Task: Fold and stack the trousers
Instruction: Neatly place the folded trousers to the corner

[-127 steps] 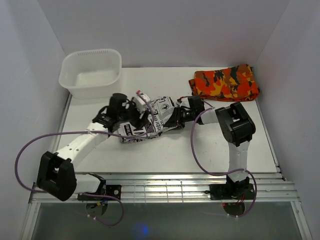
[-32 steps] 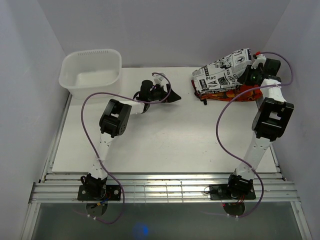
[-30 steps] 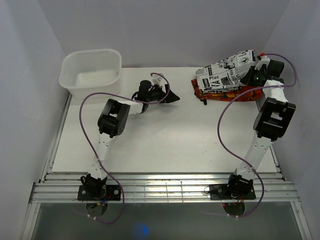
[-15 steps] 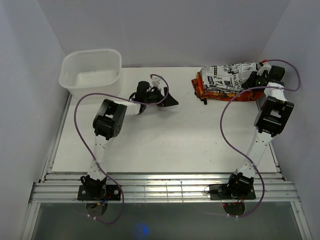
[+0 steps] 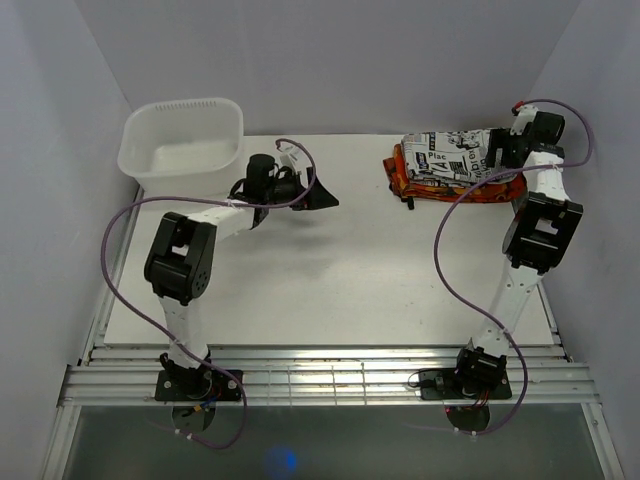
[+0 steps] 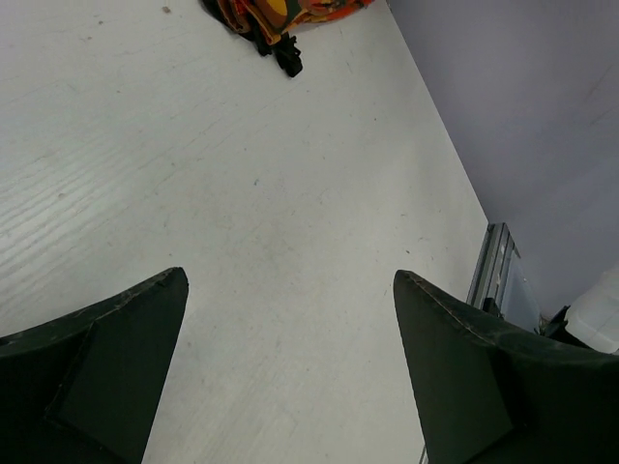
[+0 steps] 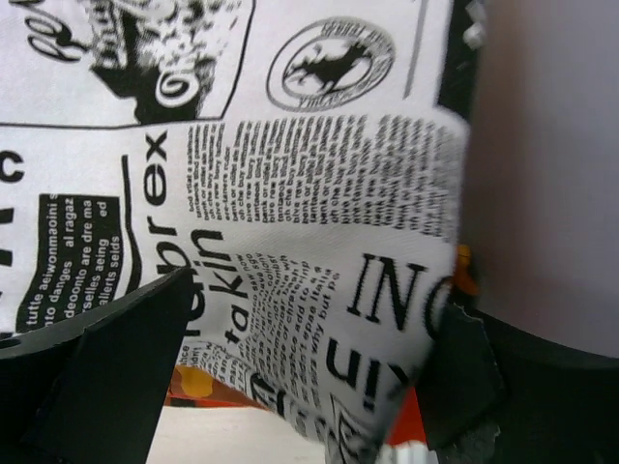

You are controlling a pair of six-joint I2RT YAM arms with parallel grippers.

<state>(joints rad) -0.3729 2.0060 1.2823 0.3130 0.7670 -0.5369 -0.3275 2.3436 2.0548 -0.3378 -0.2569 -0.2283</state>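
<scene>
The trousers (image 5: 450, 152), white with black newspaper print, lie folded on top of the orange camouflage garment (image 5: 440, 186) at the table's far right. My right gripper (image 5: 497, 150) sits at their right end, open; in the right wrist view the printed cloth (image 7: 290, 193) fills the space between the spread fingers (image 7: 97, 367), and a strip of the orange garment (image 7: 193, 382) shows underneath. My left gripper (image 5: 325, 196) hovers open over bare table near the far middle, with nothing between its fingertips (image 6: 290, 275).
A white plastic basin (image 5: 180, 140) stands at the far left corner. The side walls close in on both sides, and the right arm is close to the right wall. The camouflage garment's dark strap end (image 6: 280, 53) shows at the top of the left wrist view.
The right gripper lowered the trousers onto the camouflage garment and opened its jaws. The left arm swung its elbow left and toward the front, with its gripper still open.
</scene>
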